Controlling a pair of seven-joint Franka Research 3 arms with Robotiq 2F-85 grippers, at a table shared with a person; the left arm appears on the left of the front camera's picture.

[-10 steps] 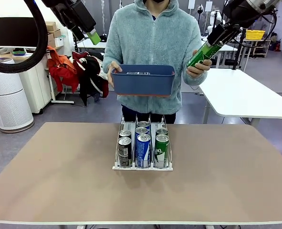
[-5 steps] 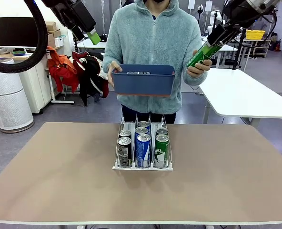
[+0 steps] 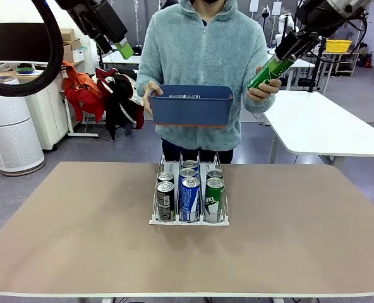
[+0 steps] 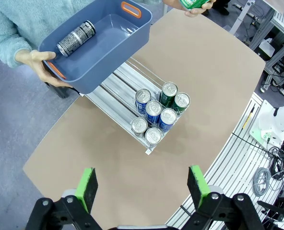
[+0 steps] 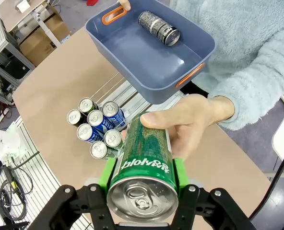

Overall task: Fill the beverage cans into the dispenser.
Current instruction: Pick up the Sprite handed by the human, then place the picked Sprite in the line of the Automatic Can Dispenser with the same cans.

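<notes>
The right gripper clamps a green can between its fingers, a hand just beyond them; the left gripper has fingers wide apart.

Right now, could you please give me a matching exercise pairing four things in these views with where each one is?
Things:
1. green can
2. black can
3. blue tub
4. dispenser

Places:
a. on the table, with cans in all three lanes
b. lying inside the blue tub
c. between the pads of the right gripper, with a hand also on it
d. held up off the table by the person

Pairs: 1-c, 2-b, 3-d, 4-a
</notes>
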